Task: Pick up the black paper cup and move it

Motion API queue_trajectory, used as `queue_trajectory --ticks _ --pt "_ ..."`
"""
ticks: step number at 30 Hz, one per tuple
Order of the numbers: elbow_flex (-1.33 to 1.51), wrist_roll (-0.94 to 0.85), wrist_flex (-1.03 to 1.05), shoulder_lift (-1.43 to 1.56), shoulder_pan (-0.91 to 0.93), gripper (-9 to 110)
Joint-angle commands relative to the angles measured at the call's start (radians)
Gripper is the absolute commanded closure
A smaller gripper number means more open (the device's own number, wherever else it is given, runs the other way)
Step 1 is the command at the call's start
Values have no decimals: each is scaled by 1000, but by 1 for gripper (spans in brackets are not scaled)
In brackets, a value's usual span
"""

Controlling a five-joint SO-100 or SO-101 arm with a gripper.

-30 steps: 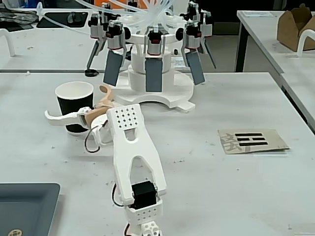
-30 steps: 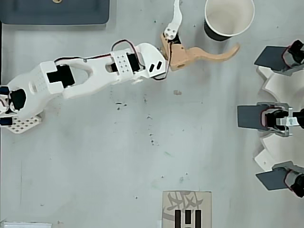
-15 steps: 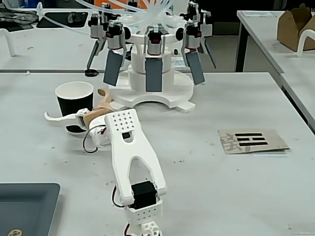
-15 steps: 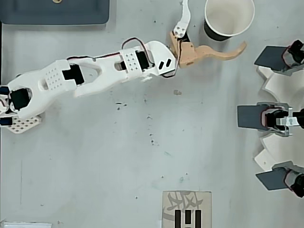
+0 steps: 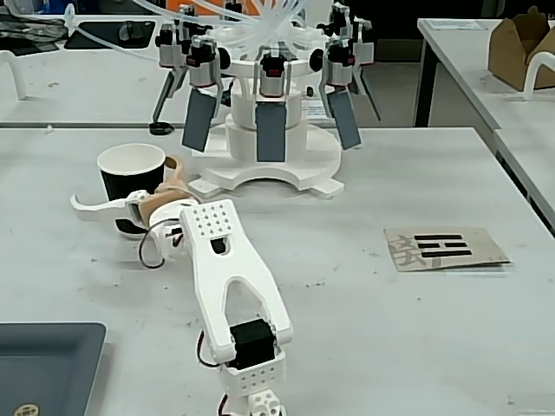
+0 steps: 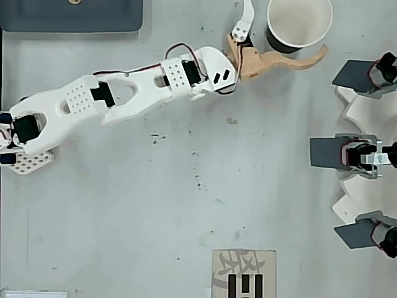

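Fingers [image 6: 282, 60] spread wide, operator — your gripper [image 5: 121, 186] is released and holds nothing. You see the tan finger [image 5: 170, 178] curving along one side of the black paper cup [image 5: 131, 179], and in the overhead view it lies just below the cup's [image 6: 299, 23] rim, touching it or nearly so; you cannot tell which. Your white finger [image 5: 94, 206] sticks out on the other side, low in front of the cup in the fixed view, and up past the cup's left side in the overhead view [image 6: 244, 20]. So the cup sits between the two, upright, white inside showing, its base on the tabletop [image 5: 364, 286].

Cup's place: close to the top edge of the tabletop in the overhead view, right of the middle. Your white arm [image 6: 111, 102] stretches from its base at the left edge toward it. A white stand with grey paddles [image 5: 269, 113] rises near the far edge in the fixed view, just beside the cup. A paper card with black bars [image 5: 444, 247] lies well apart toward the right edge, and a dark tray [image 5: 48, 360] fills the near left corner.
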Motion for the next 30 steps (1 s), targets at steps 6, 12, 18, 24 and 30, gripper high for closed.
queue_trajectory --ticks 6,12,18,24,30 --pt "-83 9 23 12 -18 52" --pt "-92 12 34 8 -18 54" --pt "-101 28 38 6 -25 55" --pt "-107 41 41 9 -25 60" --pt "-107 51 41 12 -26 66"
